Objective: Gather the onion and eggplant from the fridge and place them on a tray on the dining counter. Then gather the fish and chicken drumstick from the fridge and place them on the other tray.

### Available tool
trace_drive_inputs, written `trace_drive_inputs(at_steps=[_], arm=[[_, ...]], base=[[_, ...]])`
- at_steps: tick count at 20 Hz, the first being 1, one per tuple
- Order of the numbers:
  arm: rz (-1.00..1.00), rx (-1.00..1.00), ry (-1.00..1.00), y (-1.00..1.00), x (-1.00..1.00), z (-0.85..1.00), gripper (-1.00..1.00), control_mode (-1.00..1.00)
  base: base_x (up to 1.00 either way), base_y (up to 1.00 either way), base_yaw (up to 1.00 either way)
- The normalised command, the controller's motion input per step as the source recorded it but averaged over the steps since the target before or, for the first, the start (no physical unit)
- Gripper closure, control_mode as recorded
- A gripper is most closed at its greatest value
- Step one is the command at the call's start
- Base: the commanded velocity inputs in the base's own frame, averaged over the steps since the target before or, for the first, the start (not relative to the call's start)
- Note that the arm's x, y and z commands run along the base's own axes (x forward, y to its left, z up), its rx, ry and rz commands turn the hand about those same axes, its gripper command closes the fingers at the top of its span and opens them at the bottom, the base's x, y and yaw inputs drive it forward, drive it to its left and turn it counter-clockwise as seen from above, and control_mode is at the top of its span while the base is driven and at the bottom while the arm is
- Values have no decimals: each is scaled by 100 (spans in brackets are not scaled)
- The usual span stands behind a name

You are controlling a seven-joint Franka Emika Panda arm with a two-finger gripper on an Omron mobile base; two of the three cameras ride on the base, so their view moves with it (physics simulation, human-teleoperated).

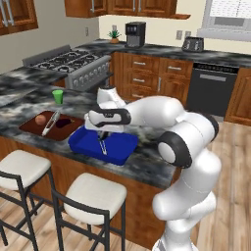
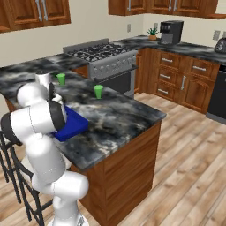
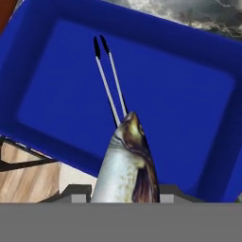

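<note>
Blue tray (image 3: 198, 118) lies under your gripper (image 1: 102, 142), which pinches the fish (image 3: 126, 163); lower slightly, then spread the jaws.

The rectangular blue plastic tray (image 3: 198, 85) looks smooth and matt. The silvery fish (image 3: 125, 165) has a slick, mottled sheen. The dark marbled stone kitchen island (image 1: 147, 159) looks polished, its base (image 2: 128, 167) warm reddish wood with visible grain.
</note>
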Motion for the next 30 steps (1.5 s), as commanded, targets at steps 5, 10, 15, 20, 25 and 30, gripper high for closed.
trace_drive_inputs(at_steps=[5,10,15,20,25,30], arm=[[0,-7,2,10,31,-33,100,-100],[0,-5,3,0,29,-40,100,-100],[0,0,2,1,38,-20,100,-100],[0,-2,0,16,45,-14,100,-100],[0,-6,0,23,41,-28,100,-100],[0,-5,0,12,35,-34,100,-100]], base=[[0,0,0],[0,0,0],[0,0,0],[0,0,0],[0,0,0],[0,0,0]])
